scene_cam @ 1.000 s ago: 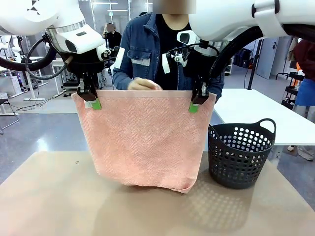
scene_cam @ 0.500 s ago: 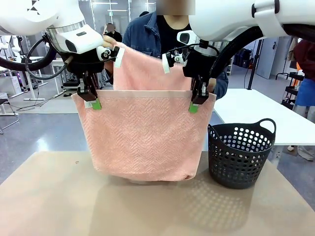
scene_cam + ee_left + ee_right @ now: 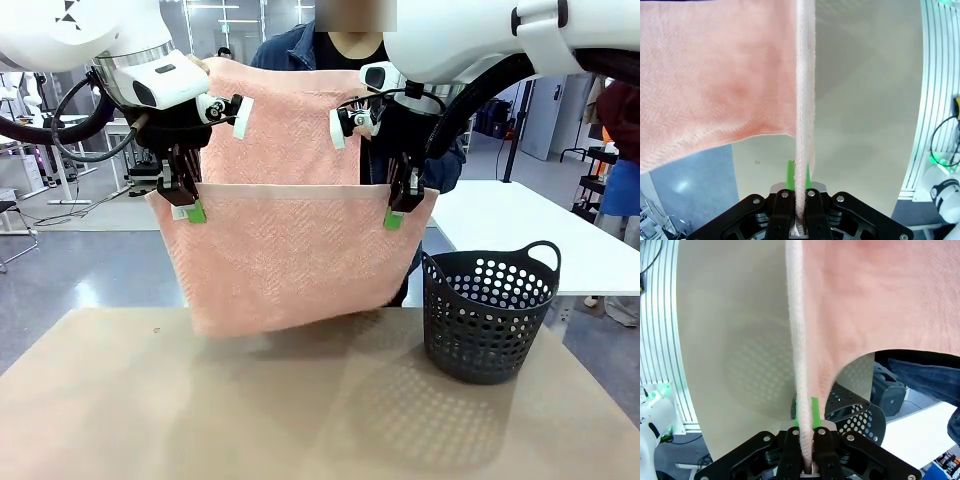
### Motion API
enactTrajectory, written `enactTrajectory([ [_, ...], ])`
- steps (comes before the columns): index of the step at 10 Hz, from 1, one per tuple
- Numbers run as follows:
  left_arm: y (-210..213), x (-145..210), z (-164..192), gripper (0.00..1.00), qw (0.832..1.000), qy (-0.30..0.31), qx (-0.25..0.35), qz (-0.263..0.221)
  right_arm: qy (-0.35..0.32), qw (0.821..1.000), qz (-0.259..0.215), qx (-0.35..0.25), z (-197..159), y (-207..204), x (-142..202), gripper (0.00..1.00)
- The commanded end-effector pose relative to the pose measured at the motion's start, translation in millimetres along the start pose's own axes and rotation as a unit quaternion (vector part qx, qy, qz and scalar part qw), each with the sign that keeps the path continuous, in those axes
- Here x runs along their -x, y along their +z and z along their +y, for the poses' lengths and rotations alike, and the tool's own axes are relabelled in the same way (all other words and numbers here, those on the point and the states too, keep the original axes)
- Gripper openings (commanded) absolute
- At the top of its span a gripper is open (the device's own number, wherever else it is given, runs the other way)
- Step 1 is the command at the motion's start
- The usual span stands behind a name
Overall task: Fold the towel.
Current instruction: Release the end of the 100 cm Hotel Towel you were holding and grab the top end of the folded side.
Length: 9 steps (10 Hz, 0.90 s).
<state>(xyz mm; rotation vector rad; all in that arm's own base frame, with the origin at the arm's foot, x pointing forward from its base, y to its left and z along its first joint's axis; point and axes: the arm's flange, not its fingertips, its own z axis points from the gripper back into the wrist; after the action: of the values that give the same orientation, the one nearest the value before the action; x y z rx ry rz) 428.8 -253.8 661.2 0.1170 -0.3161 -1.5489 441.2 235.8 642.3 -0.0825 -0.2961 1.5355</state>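
Note:
The salmon-pink towel (image 3: 285,255) hangs spread between my two grippers above the table. My left gripper (image 3: 188,205) is shut on its upper left corner and my right gripper (image 3: 400,210) is shut on its upper right corner. Behind that held edge, another part of the towel (image 3: 285,120) stands raised in front of the person, one of whose hands shows at its upper left corner. In the left wrist view the towel's edge (image 3: 804,115) runs straight up out of the shut left gripper (image 3: 799,192). The right wrist view shows the edge (image 3: 798,355) pinched in the right gripper (image 3: 807,435).
A dark perforated basket (image 3: 488,315) with handles stands on the tan table (image 3: 300,420) at the right, just beside the towel's right side; it also appears in the right wrist view (image 3: 855,412). A person in a denim jacket (image 3: 285,50) stands at the far side.
The person has lifted the towel's lower edge up behind my grippers, above the held edge. The hanging fold has risen off the table. Both grippers have stayed in place.

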Motion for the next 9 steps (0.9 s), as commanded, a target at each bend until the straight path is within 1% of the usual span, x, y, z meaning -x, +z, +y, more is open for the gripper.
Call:
enactTrajectory([
  [1, 1.0, 1.3, 0.8, 0.0, 1.0, 0.001, -0.001, 0.0, 0.0, 1.0, 0.002, 0.0, -0.3, 0.6, 0.7, 0.0],
  [9, 1.0, 1.3, 0.8, 0.0, 1.0, 0.001, -0.001, 0.0, 0.0, 1.0, 0.002, 0.0, -0.3, 0.6, 0.7, 0.0],
])
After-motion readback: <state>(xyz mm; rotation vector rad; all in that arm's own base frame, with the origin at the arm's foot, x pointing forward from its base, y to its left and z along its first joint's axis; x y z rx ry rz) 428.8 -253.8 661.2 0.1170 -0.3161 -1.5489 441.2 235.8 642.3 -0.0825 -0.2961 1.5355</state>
